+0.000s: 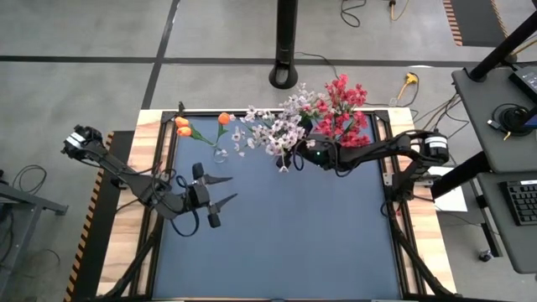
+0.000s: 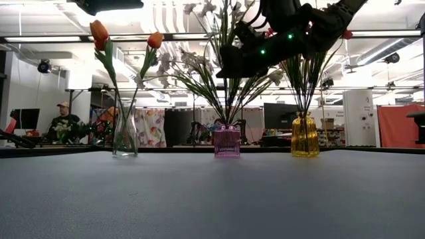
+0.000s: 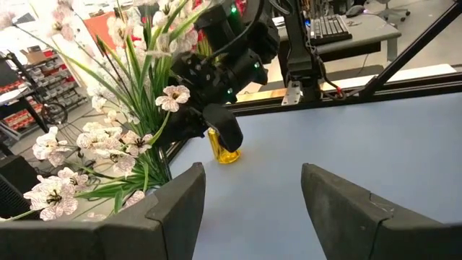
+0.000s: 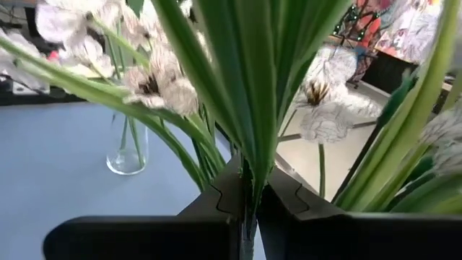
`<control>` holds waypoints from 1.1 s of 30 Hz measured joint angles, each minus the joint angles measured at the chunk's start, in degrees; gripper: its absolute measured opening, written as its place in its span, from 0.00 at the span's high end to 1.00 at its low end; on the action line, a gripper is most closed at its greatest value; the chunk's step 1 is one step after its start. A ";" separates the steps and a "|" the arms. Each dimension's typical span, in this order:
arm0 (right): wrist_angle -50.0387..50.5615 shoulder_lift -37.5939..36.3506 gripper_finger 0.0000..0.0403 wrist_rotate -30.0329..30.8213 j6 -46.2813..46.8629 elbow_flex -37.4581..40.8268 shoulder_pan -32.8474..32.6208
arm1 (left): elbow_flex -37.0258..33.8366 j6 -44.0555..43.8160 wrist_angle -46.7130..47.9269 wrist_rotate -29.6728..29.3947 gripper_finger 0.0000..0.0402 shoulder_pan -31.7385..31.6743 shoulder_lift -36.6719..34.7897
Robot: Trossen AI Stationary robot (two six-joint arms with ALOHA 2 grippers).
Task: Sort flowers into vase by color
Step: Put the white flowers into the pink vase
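Three vases stand near the table's far edge. A clear vase [image 2: 125,136] holds orange tulips [image 1: 183,126]. A pink vase [image 2: 226,141] holds white blossom sprays [image 1: 273,130]. A yellow vase [image 2: 305,136] holds red blossoms [image 1: 342,105]. My right gripper [image 1: 288,158] reaches in from the right above the pink vase and is shut on the white sprays' green stems. My left gripper [image 1: 228,189] hovers open over the blue mat, left of centre, touching nothing. My right gripper [image 4: 249,198] pinches a bunch of the white sprays' green stems [image 4: 254,170] between its two fingers, well above the pink vase. The fingers lie across the stems, coming from the table's right. The stems stand upright and fan out above the fingers.
The blue mat [image 1: 285,243] lies bare across the middle and near side. A black frame [image 1: 419,243] borders it. A black post base [image 1: 285,75] stands beyond the far edge. People sit in the room behind [image 2: 63,123].
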State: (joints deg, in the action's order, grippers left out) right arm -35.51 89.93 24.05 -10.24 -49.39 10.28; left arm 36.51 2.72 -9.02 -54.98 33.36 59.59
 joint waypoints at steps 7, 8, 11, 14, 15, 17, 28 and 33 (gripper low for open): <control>-1.27 1.12 0.96 0.00 -2.15 0.02 0.23 | 0.00 0.02 0.02 0.00 0.47 0.00 0.00; -1.34 1.09 0.96 0.00 -2.41 0.02 0.25 | -0.01 0.02 0.05 0.00 0.47 0.00 0.00; -1.46 1.09 0.96 0.00 -2.91 0.02 0.28 | -0.02 0.02 0.04 -0.01 0.47 0.00 0.00; -1.82 1.39 0.96 0.00 -2.88 0.02 0.50 | -0.04 0.02 0.04 -0.02 0.47 0.00 0.00; -1.87 1.69 0.96 0.00 -2.87 0.00 0.54 | -0.04 0.02 0.04 0.00 0.47 0.00 0.00; -1.63 2.47 0.96 0.00 -2.89 0.00 0.65 | -0.04 0.02 0.05 0.00 0.47 0.00 0.00; -2.55 4.09 0.96 0.01 -1.89 0.00 1.28 | -0.04 0.04 0.05 0.00 0.47 0.00 0.00; -1.49 3.94 0.96 -0.04 1.41 -0.06 2.35 | -0.04 0.02 0.04 0.00 0.47 0.00 0.00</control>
State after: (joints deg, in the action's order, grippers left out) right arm -37.00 93.87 24.01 -8.82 -49.45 12.63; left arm 36.47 2.74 -8.97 -54.98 33.36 59.59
